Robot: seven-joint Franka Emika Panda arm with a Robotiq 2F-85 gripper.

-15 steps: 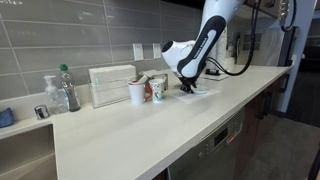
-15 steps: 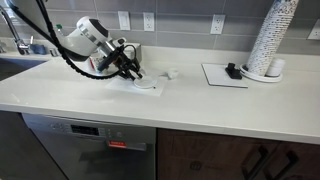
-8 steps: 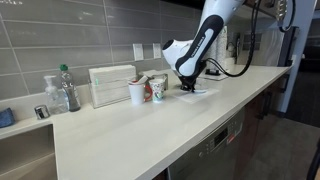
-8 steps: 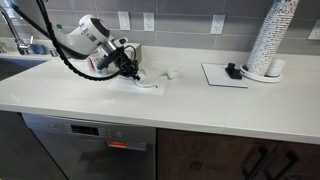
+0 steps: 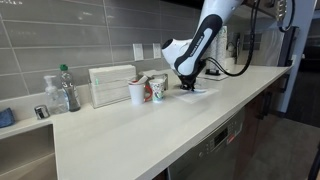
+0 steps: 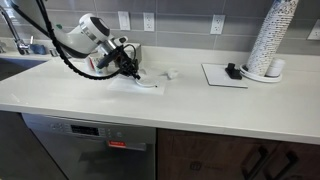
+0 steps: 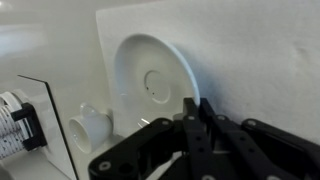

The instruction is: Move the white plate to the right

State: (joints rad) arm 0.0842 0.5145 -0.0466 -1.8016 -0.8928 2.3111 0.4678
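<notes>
The white plate lies tilted on a white rectangular sheet on the counter. It shows small in both exterior views. My gripper sits low at the plate's near rim, its two black fingers pressed close together with the rim between them. In both exterior views the gripper points down at the plate, touching it. The arm hides part of the plate.
Two cups, a white box and a bottle stand along the wall. A small white cup lies beside the plate. A tall stack of cups and a second sheet stand further along the counter.
The gripper has closed on the plate's rim. The plate has tipped slightly.
</notes>
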